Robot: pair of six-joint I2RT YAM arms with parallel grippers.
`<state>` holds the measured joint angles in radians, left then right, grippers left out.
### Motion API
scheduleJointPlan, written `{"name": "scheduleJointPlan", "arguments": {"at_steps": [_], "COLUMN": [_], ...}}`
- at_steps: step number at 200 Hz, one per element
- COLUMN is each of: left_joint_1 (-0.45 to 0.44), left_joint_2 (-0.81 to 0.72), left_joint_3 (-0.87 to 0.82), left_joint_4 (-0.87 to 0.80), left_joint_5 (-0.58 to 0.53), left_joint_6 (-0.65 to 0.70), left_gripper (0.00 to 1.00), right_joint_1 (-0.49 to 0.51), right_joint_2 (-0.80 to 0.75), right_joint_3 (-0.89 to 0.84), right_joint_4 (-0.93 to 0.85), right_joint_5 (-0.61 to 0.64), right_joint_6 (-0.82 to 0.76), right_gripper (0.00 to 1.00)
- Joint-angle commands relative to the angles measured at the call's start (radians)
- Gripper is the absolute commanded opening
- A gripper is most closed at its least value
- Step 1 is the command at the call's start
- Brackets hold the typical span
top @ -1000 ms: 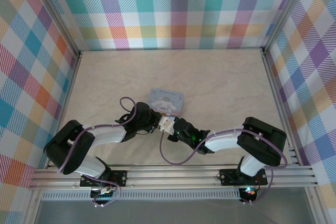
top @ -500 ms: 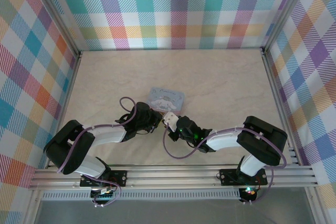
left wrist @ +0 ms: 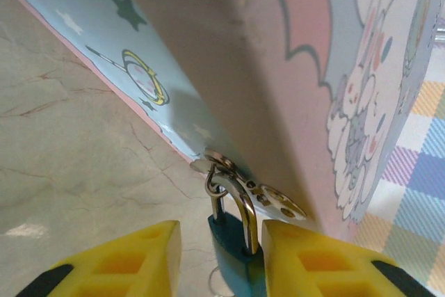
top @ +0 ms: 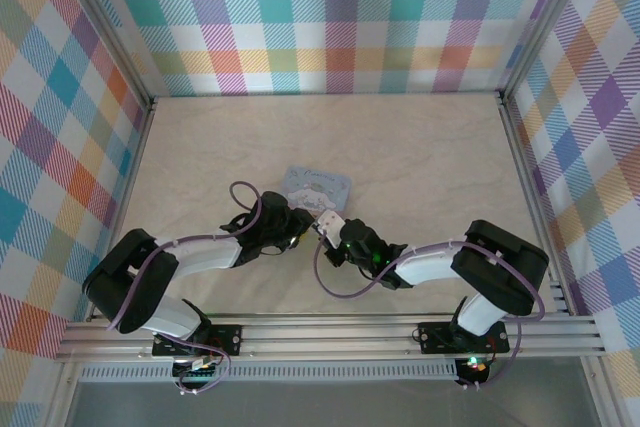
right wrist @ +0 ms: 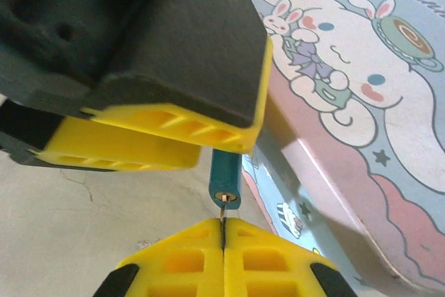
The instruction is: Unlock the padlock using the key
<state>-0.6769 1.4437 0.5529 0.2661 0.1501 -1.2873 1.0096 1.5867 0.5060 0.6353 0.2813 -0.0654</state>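
The small teal padlock (left wrist: 236, 250) hangs by its thin shackle from the metal hasp (left wrist: 245, 187) of the cartoon-dog tin (left wrist: 278, 67). My left gripper (left wrist: 221, 245) is open and straddles the padlock body. Its right finger touches the body, and a gap shows beside the left finger. From the right wrist, the padlock (right wrist: 225, 175) points its keyhole at my right gripper (right wrist: 223, 226). That gripper is shut on the key (right wrist: 223, 215), whose thin blade tip sits at the keyhole. From above, both grippers meet at the tin's (top: 318, 187) near edge.
The tin's pastel lid (right wrist: 348, 102) tilts up on the right of the right wrist view. My left gripper's yellow fingers (right wrist: 174, 130) and black body crowd the space above the key. Bare marble tabletop (top: 420, 147) lies around, inside checked walls.
My right gripper has moved slightly, still close to the left gripper and the tin's near edge. The tin has stayed in about the same place.
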Motion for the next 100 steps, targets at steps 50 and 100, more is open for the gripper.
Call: {"name": "scheduleJointPlan", "arguments": {"at_steps": [50,100], "left_joint_1": [0.014,0.125], "left_joint_2": [-0.125,-0.245], "left_joint_3": [0.026,0.069], "left_joint_4": [-0.189,-0.359], "left_joint_5": [-0.066,-0.081], "left_joint_6": [0.106,0.229], "left_gripper": [0.53,0.74], "right_joint_1": [-0.049,-0.105], "right_joint_2": [-0.044,-0.054], "right_joint_3": [-0.036,-0.047], "right_joint_4": [0.026,0.004], "right_joint_5": [-0.106,-0.194], "right_joint_6": [0.134,0.245], "right_gripper": [0.0,0.0]}}
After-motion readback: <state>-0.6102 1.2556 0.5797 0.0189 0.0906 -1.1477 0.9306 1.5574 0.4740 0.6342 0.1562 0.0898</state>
